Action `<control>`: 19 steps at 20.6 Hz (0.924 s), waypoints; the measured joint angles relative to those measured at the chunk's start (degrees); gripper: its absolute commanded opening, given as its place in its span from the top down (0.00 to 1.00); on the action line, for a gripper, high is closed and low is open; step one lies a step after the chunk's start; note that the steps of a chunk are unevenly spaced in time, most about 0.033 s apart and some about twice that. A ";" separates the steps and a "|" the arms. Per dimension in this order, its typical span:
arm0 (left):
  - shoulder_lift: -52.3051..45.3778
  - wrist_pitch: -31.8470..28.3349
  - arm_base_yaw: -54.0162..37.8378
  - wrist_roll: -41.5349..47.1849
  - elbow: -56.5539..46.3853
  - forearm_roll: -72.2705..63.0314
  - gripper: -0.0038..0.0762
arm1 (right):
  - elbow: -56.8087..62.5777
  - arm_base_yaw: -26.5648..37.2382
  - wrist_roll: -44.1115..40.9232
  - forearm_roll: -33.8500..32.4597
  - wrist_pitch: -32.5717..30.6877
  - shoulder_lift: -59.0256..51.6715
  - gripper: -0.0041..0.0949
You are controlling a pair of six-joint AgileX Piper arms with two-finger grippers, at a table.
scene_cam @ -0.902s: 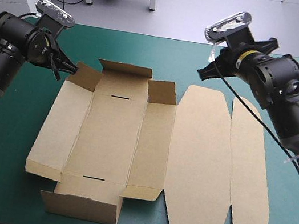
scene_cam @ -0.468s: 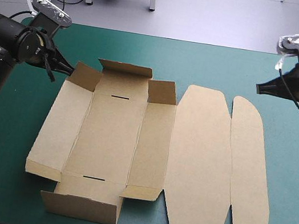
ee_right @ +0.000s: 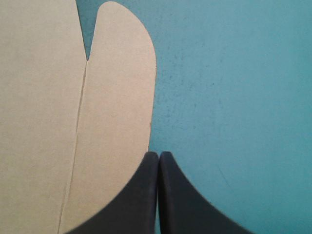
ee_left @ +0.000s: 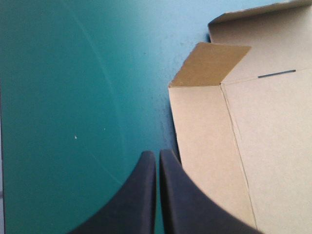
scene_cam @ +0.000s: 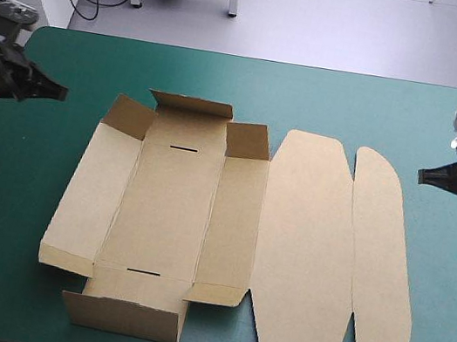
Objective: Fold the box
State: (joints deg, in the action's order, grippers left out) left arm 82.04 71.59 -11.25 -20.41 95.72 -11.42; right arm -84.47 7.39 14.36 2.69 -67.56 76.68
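The brown box [scene_cam: 202, 220] lies mid-table as a cut sheet. Its left part has end walls and corner flaps partly raised; the lid panels [scene_cam: 347, 254] lie flat to the right. My left gripper [scene_cam: 55, 91] is shut and empty above the bare cover, off the box's far left corner. In the left wrist view, the left gripper [ee_left: 158, 155] points along the box's left wall [ee_left: 204, 146]. My right gripper [scene_cam: 424, 177] is shut and empty, above the cover beside the lid's rounded flap [ee_right: 117, 97]. The right gripper's [ee_right: 159, 155] tips sit just off that flap's edge.
The teal-green cover [scene_cam: 19, 205] is bare on both sides of the box. The table's far edge [scene_cam: 257, 58] runs behind the box, with floor and furniture legs beyond.
Both arms have drawn back outward from the box's far side: the left one toward the table's left edge, the right one toward its right edge. The box has not moved.
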 measured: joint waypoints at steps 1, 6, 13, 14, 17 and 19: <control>0.00 0.04 -2.59 -0.87 -0.52 -1.67 0.93 | 0.86 0.00 0.31 0.66 0.74 -0.21 0.98; -0.02 0.12 -20.86 -4.95 -6.22 -8.51 0.93 | 4.29 0.00 2.44 2.97 4.43 -0.99 0.98; -0.02 -0.06 -29.78 -10.40 -14.80 -13.66 0.94 | 4.83 0.00 3.19 3.59 7.56 -0.99 0.98; -0.02 -0.06 -29.90 -9.95 -14.95 -13.25 0.94 | 4.90 0.00 3.19 4.06 7.76 -0.99 0.98; -0.02 -0.12 -29.94 -5.10 -15.05 -13.25 0.88 | 4.94 0.00 3.37 5.35 8.08 -0.99 0.98; 0.23 -0.12 -30.01 -2.98 -15.21 -13.68 0.76 | 5.07 0.00 3.70 6.17 8.26 -0.99 0.98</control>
State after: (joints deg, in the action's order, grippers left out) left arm 82.27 71.47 -41.26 -23.39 80.50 -25.10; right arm -79.40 7.39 18.06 8.86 -59.30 75.69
